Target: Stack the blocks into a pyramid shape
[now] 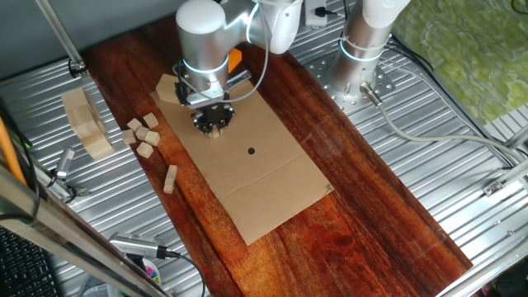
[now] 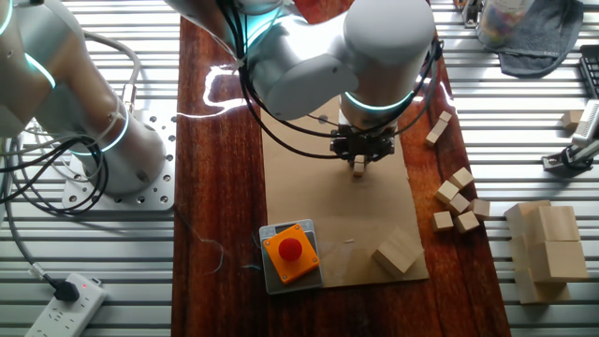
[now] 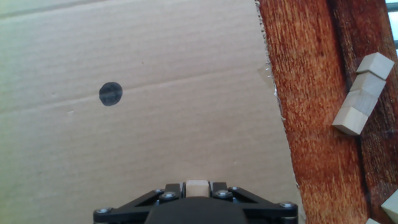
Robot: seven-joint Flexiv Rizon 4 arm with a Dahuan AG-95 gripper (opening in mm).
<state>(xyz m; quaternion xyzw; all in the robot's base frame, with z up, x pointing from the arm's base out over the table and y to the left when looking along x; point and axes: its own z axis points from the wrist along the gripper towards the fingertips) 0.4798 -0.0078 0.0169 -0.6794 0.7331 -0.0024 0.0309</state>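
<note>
My gripper (image 1: 214, 125) hangs over the far part of the cardboard sheet (image 1: 264, 177) and is shut on one small pale wooden cube (image 3: 197, 188), which also shows in the other fixed view (image 2: 358, 168). The cube sits between the black fingers, just above the sheet. Several loose cubes (image 1: 143, 134) lie in a cluster on the dark wood left of the sheet, and they also show in the other fixed view (image 2: 458, 198). A flat row of small cubes (image 1: 170, 178) lies apart nearer the front. In the hand view a row of four cubes (image 3: 362, 93) lies at the right edge.
A black dot (image 3: 111, 94) marks the sheet's middle. A wooden block (image 2: 398, 253) rests on the sheet's corner beside an orange box with a red button (image 2: 291, 251). A big pale wooden slab (image 1: 87, 124) stands on the metal rails. The arm's base (image 1: 363, 49) is bolted at the back right.
</note>
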